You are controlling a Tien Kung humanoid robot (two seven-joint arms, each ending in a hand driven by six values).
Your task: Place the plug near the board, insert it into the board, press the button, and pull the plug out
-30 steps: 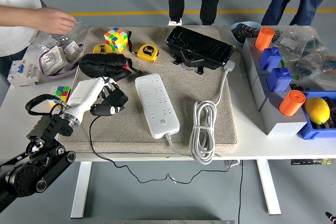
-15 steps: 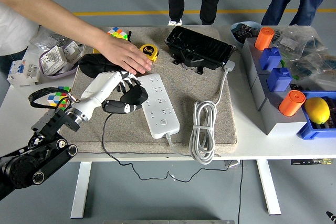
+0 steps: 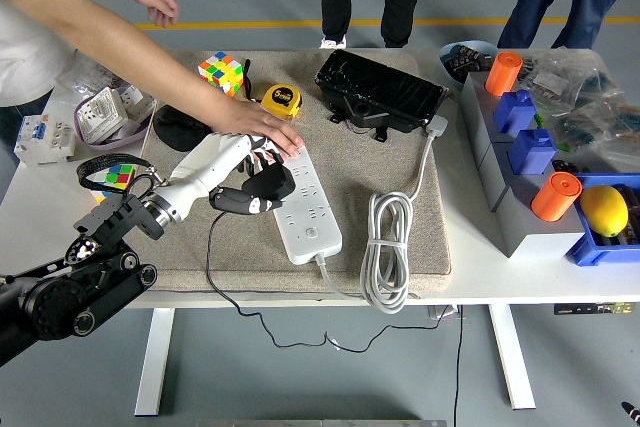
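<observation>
The left hand [image 3: 240, 162] is clamped on the black plug [image 3: 258, 190], which sits at the left edge of the white power strip [image 3: 300, 199], touching it. A person's hand [image 3: 262, 130] rests on the strip's far-left corner, just above the plug. The strip lies on a beige mat [image 3: 400, 172] covering the tabletop [image 3: 470, 282].

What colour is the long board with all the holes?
White. The power strip shows clearly in the head view, lying on the beige mat.
</observation>
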